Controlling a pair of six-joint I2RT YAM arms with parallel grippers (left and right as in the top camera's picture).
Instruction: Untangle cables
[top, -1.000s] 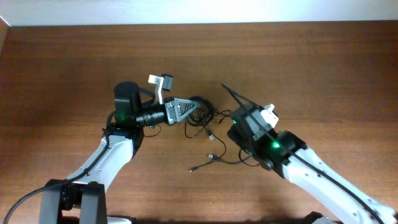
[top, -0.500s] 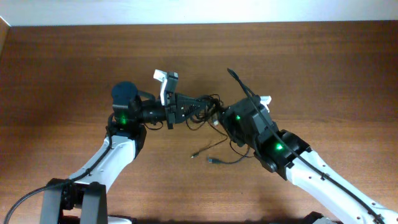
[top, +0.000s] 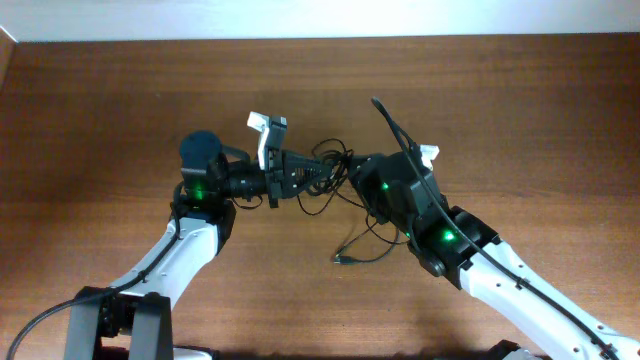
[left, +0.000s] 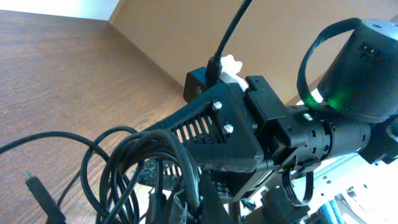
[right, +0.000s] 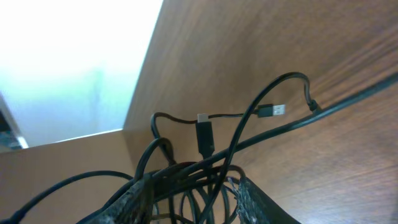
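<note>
The cables (top: 330, 165) are a bunch of thin black cords held above the table between both arms. My left gripper (top: 312, 177) is shut on a cord of the bunch, pinched at its tips (left: 200, 202), with loops (left: 124, 162) hanging to the right. My right gripper (top: 360, 182) faces it from the right. Its fingers (right: 134, 199) stand apart, and several strands (right: 193, 180) cross the gap between them. Two plug ends (right: 204, 137) dangle beyond. One loose end (top: 348, 257) trails down to the table.
The brown wooden table (top: 520, 120) spreads all round, with a pale wall along its far edge. The right arm's own thicker black cable (top: 392, 128) arcs up behind its wrist. Both arms meet near the table's middle.
My right gripper has moved up and left into the bunch, and its jaws stand wider. The left gripper has lifted the tangle a little higher, and the loose ends have slid right.
</note>
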